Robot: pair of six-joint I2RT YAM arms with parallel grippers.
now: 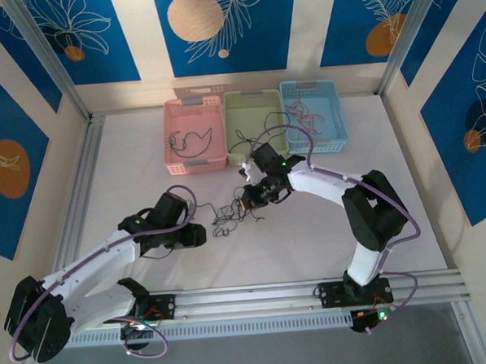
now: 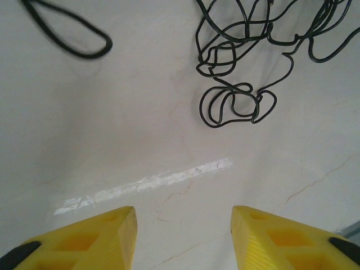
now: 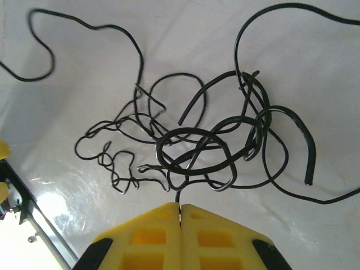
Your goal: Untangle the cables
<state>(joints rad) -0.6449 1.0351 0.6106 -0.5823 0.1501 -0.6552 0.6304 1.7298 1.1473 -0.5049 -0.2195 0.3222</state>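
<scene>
Top view: three baskets in a row at the far edge of the table (image 1: 311,244). The pink basket (image 1: 196,165) on the left holds one black wire (image 1: 190,141). The green basket (image 1: 253,95) in the middle holds a second black wire (image 1: 245,141); I can't tell if its end hangs over the near wall. The blue basket (image 1: 311,85) on the right holds a few reddish wires (image 1: 305,113). The cables (image 1: 228,211) sit as a small black clump mid-table, between the two arms. The left gripper (image 1: 198,233) is just near-left of the clump, and the right gripper (image 1: 245,200) is at its right edge

Left wrist view: the left gripper (image 2: 184,236) has its yellow fingers (image 2: 101,239) spread apart over bare table, with nothing between them. Knotted cable loops (image 2: 236,84) lie ahead at upper right, apart from the fingers. A separate blurred black loop (image 2: 67,34) is at upper left. A white streak (image 2: 146,184) crosses the table between the loops and the fingers

Right wrist view: the right gripper (image 3: 180,225) is clenched, fingers (image 3: 146,236) pressed together. One thin black strand of the cables (image 3: 197,146) runs into the seam and is pinched there. The rest of the tangle spreads just ahead on the table, with loose ends trailing left and right
</scene>
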